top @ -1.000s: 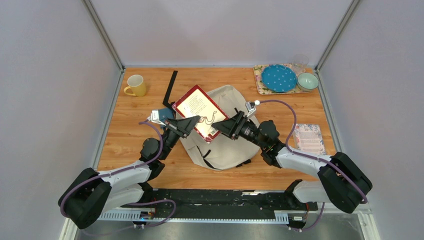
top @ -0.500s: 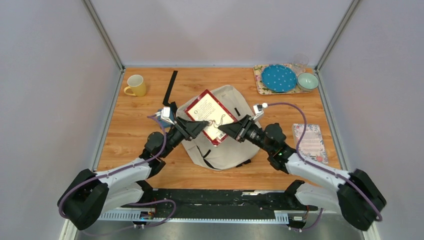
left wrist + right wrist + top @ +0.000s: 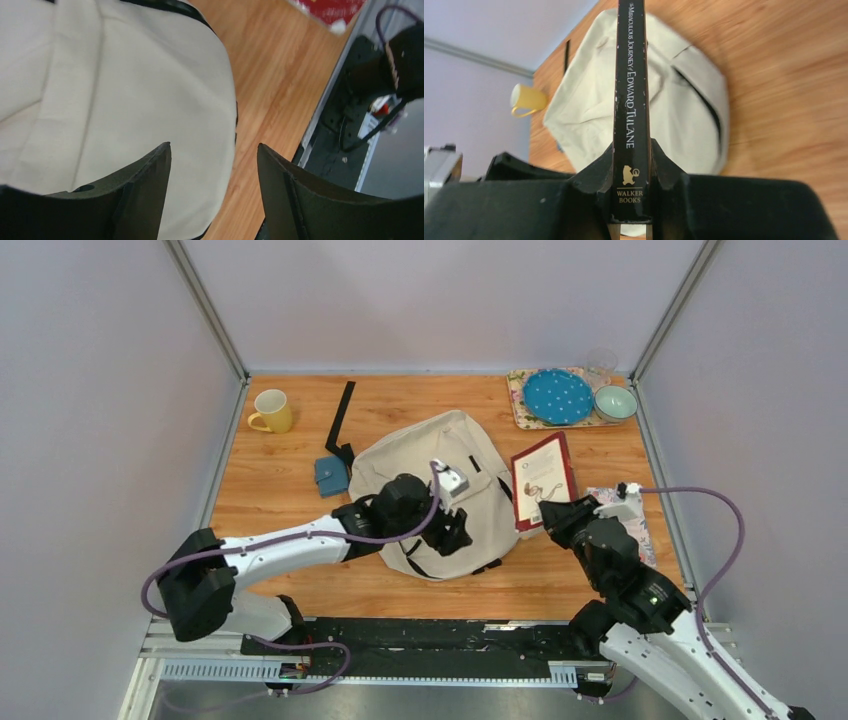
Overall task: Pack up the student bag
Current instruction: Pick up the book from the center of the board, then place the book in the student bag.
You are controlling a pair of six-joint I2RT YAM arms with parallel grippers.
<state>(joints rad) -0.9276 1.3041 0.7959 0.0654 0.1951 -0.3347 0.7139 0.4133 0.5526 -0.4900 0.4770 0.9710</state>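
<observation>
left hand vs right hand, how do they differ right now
The left hand is open and holds nothing; the right hand is shut on the book, one finger on each cover. The left hand hangs over the student bag; the right hand is off to the bag's right, above the wooden table. Both have black fingers.

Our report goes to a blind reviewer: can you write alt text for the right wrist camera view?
The right gripper clamps a black-spined book, "The Miraculous Journey of Edward Tulane", edge-on at centre. Behind it the cream student bag lies on the wooden table, a yellow mug beyond it.
</observation>
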